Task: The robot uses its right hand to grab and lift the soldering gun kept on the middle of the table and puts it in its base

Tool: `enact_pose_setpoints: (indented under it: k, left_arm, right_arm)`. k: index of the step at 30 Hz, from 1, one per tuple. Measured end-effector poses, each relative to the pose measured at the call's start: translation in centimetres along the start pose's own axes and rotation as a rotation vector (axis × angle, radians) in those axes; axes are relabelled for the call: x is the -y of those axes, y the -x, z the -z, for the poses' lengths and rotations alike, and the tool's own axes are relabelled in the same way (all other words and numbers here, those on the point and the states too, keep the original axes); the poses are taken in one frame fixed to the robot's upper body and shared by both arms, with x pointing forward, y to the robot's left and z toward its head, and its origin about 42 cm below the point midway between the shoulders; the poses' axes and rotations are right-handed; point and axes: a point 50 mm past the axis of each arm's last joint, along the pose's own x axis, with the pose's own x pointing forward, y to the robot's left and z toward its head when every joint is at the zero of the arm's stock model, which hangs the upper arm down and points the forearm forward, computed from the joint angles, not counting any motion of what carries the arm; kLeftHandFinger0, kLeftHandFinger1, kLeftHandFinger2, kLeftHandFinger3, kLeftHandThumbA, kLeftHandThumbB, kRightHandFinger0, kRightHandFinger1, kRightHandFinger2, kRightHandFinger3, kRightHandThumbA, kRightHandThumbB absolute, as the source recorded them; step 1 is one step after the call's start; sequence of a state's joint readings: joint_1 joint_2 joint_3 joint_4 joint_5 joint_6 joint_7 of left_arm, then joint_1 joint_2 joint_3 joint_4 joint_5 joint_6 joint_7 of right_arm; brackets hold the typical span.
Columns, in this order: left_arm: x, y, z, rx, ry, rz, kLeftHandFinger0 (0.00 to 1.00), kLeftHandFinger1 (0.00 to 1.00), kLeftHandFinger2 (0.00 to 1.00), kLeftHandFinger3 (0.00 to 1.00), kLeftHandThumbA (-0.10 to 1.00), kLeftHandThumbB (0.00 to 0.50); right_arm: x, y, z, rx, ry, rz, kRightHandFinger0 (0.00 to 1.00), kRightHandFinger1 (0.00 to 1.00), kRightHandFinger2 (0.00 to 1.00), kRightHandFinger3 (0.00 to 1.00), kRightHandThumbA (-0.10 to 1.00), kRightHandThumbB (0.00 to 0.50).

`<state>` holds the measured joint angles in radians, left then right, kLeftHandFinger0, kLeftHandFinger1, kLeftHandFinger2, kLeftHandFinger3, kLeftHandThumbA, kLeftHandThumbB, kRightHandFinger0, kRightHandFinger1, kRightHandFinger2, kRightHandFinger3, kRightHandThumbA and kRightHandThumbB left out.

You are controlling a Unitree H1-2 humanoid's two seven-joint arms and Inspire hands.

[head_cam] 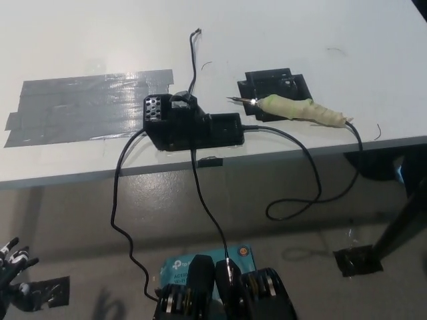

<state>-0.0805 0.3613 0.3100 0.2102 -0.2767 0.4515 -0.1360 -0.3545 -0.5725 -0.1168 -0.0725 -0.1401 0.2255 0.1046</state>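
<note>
The soldering gun (300, 109) has a handle wrapped in pale green tape. It lies on its side at the right of the white table (280, 33), tip pointing left, across a flat black plate (273, 83). Its black base (190, 123) stands just left of it near the table's front edge. A black cable (313, 180) runs from the gun's handle, loops down past the table edge and comes back to the base. My black left hand (12, 263) shows only partly at the lower left corner, below the table. My right hand is out of sight.
A large patch of grey tape (80, 103) covers the table's left part. A thin wire (192, 60) rises behind the base, and two more cables (120, 200) hang from it toward the floor. A dark table leg (400, 227) stands at the right.
</note>
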Motion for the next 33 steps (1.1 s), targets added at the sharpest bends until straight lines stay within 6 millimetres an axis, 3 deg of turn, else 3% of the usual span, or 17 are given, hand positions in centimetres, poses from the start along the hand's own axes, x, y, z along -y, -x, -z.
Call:
enact_pose_setpoints:
  k: [2, 4, 7, 9, 12, 13, 15, 17, 21, 24, 27, 33]
  left_arm:
    - [0.1, 0.0, 0.1, -0.002, -0.001, 0.002, 0.82, 0.86, 1.00, 1.00, 0.36, 0.100]
    - [0.2, 0.0, 0.1, -0.003, -0.001, 0.004, 0.81, 0.85, 0.99, 1.00, 0.36, 0.105]
    - [0.2, 0.0, 0.1, -0.004, -0.006, 0.007, 0.80, 0.85, 1.00, 1.00, 0.38, 0.126]
    - [0.5, -0.1, 0.1, -0.007, -0.014, 0.014, 0.78, 0.84, 1.00, 1.00, 0.39, 0.144]
    - [0.7, -0.1, 0.1, -0.008, -0.019, 0.022, 0.75, 0.83, 1.00, 1.00, 0.37, 0.126]
    - [0.7, -0.1, 0.1, -0.008, -0.020, 0.023, 0.76, 0.83, 1.00, 1.00, 0.37, 0.116]
    - [0.8, -0.1, 0.0, -0.006, -0.026, 0.026, 0.76, 0.83, 1.00, 1.00, 0.38, 0.111]
    - [0.8, 0.0, 0.0, -0.007, -0.038, 0.032, 0.74, 0.82, 0.99, 1.00, 0.39, 0.127]
    - [1.0, 0.1, 0.4, -0.019, -0.054, 0.046, 0.74, 0.78, 0.94, 1.00, 0.37, 0.126]
    - [1.2, 0.1, 0.5, -0.024, -0.062, 0.055, 0.74, 0.78, 0.95, 1.00, 0.38, 0.119]
    - [1.2, 0.2, 0.5, -0.024, -0.071, 0.060, 0.78, 0.80, 0.96, 1.00, 0.40, 0.115]
    - [1.3, 0.1, 0.2, -0.018, -0.080, 0.069, 0.73, 0.78, 0.93, 1.00, 0.41, 0.141]
  right_arm:
    - [0.3, -2.5, -3.0, 0.079, 0.021, 0.017, 1.00, 1.00, 1.00, 1.00, 0.50, 0.286]
    - [0.6, -4.5, -5.8, 0.149, 0.035, 0.033, 1.00, 1.00, 1.00, 1.00, 0.49, 0.272]
    - [0.6, -7.3, -9.6, 0.232, 0.041, 0.054, 1.00, 1.00, 1.00, 1.00, 0.45, 0.291]
    - [-0.1, -9.1, -12.1, 0.275, 0.046, 0.056, 1.00, 1.00, 0.99, 1.00, 0.38, 0.291]
    - [-1.6, -11.4, -14.6, 0.305, 0.061, 0.032, 1.00, 1.00, 0.91, 0.96, 0.31, 0.303]
    - [-2.3, -12.2, -15.1, 0.302, 0.062, 0.018, 1.00, 1.00, 0.89, 0.96, 0.33, 0.341]
    - [-3.5, -13.4, -15.4, 0.285, 0.063, -0.014, 1.00, 1.00, 0.88, 0.98, 0.39, 0.323]
    - [-5.1, -14.6, -14.7, 0.236, 0.097, -0.070, 1.00, 1.00, 1.00, 1.00, 0.40, 0.324]
    - [-8.2, -16.1, -12.3, 0.125, 0.200, -0.195, 1.00, 1.00, 1.00, 1.00, 0.44, 0.348]
    - [-9.6, -16.8, -10.3, 0.043, 0.274, -0.261, 1.00, 1.00, 1.00, 1.00, 0.46, 0.328]
    - [-9.9, -17.7, -9.3, -0.022, 0.322, -0.295, 1.00, 1.00, 1.00, 1.00, 0.47, 0.320]
    - [-9.2, -19.4, -10.6, -0.042, 0.371, -0.300, 1.00, 1.00, 1.00, 1.00, 0.53, 0.337]
